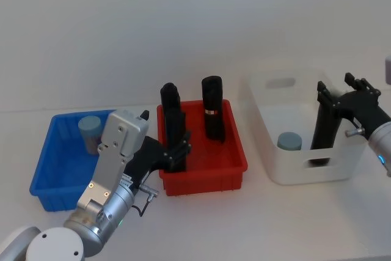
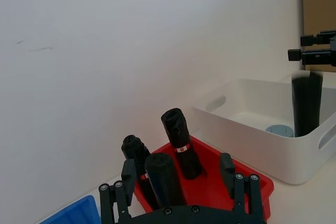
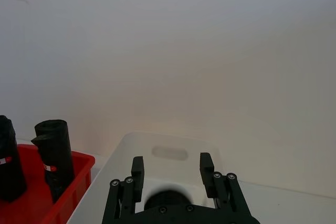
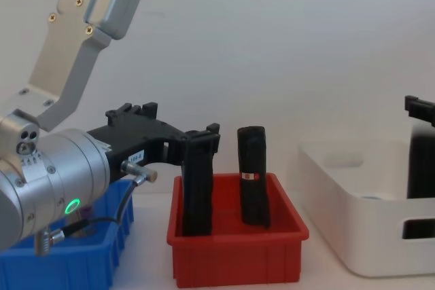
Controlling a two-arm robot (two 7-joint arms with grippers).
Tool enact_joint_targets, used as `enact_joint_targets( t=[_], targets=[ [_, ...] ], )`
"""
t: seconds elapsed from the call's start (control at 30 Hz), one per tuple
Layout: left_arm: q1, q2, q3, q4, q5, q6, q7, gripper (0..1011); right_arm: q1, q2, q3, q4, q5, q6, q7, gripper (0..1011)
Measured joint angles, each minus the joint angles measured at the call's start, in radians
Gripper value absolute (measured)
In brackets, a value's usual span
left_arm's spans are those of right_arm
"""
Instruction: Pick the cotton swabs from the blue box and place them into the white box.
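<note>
The left gripper (image 1: 177, 151) hangs over the red bin's (image 1: 235, 169) near-left corner, jaws open and empty. One cotton swab tub (image 1: 90, 131) stands in the blue box (image 1: 58, 178); another (image 1: 289, 141) sits in the white box (image 1: 330, 169), where the right gripper (image 1: 335, 84) reaches, jaws open, empty.

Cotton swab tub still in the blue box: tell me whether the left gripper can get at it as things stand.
Probably yes. The cotton swab tub stands upright in the blue box with open space above its lid. The left gripper hovers open over the red bin beside it, so it must swing back over the blue box first.
</note>
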Motion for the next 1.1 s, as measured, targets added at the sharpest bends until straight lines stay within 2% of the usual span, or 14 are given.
enact_joint_targets(
  t=[0.1,0.13,0.17,0.2,0.23,0.37,0.43,1.1],
  targets=[
    [0.0,0.0,0.0,0.0,0.0,0.0,0.0,1004,0.001,-0.001,0.0,0.006,0.001,-0.004,0.003,717],
    [0.0,0.0,0.0,0.0,0.0,0.0,0.0,1004,0.002,-0.001,0.0,0.008,0.001,-0.005,0.004,717],
    [0.0,0.0,0.0,0.0,0.0,0.0,0.0,1004,0.003,-0.001,0.0,0.01,0.001,-0.006,0.005,774],
    [0.0,0.0,0.0,0.0,0.0,0.0,0.0,1004,0.003,-0.002,-0.001,0.011,0.001,-0.007,0.005,782],
    [0.0,0.0,0.0,0.0,0.0,0.0,0.0,1004,0.004,-0.002,-0.001,0.013,0.001,-0.009,0.006,846],
    [0.0,0.0,0.0,0.0,0.0,0.0,0.0,1004,0.005,-0.002,-0.001,0.017,0.001,-0.014,0.008,907],
    [0.0,0.0,0.0,0.0,0.0,0.0,0.0,1004,0.005,-0.002,-0.001,0.017,0.001,-0.015,0.009,990],
    [0.0,0.0,0.0,0.0,0.0,0.0,0.0,1004,0.004,-0.001,0.002,0.016,0.001,-0.031,0.012,1001]
  ],
)
